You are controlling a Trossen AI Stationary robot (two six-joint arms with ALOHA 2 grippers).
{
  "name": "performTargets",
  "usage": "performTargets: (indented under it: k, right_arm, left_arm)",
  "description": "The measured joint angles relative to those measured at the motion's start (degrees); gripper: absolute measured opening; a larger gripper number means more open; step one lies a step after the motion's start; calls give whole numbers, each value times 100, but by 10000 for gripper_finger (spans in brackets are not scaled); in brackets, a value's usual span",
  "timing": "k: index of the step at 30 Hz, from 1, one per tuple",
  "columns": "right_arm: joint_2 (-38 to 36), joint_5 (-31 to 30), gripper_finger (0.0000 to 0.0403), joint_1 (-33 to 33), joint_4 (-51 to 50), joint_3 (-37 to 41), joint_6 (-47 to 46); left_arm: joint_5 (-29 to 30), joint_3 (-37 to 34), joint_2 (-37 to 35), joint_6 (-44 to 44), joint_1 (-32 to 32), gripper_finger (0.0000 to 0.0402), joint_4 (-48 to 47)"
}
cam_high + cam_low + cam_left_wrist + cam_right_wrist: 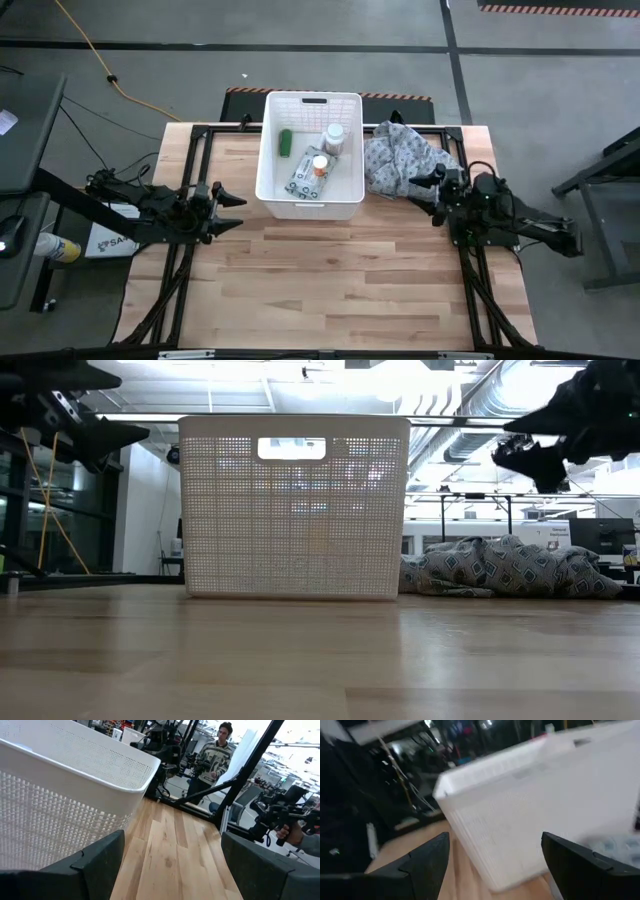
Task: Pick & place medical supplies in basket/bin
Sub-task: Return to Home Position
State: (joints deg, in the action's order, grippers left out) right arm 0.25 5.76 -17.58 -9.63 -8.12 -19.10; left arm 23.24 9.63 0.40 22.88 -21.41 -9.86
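The white lattice-walled bin stands at the table's far middle; it also fills the low view. Inside it lie a green cylinder, a white bottle, a small orange bottle with a white cap and the flat wipes packet. My left gripper hovers open to the bin's left, above the table. My right gripper hovers open to the bin's right, beside the grey patterned cloth; its wrist view shows the bin.
A crumpled grey patterned cloth lies on the table right of the bin, also in the low view. The near half of the wooden table is bare wood. A person stands beyond the table.
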Motion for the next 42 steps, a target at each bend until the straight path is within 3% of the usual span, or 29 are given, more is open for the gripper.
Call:
performTargets:
  k: [14,23,28,37,42]
  right_arm:
    - [2,157,304,0,703,442,149]
    - [2,157,304,0,755,442,287]
    - [4,190,304,0,758,442,484]
    - [42,255,304,0,736,438,626]
    - [41,609,304,0,774,438,829]
  left_arm:
    - [283,0,-2,-273,2,365,-14]
    - [173,1,0,-291,0,365,-442]
    - [175,-468,4,-195,2,365,-109]
    - [322,-494,198,-219,2,365,52]
    - [575,-498,197,-231,1,365,69]
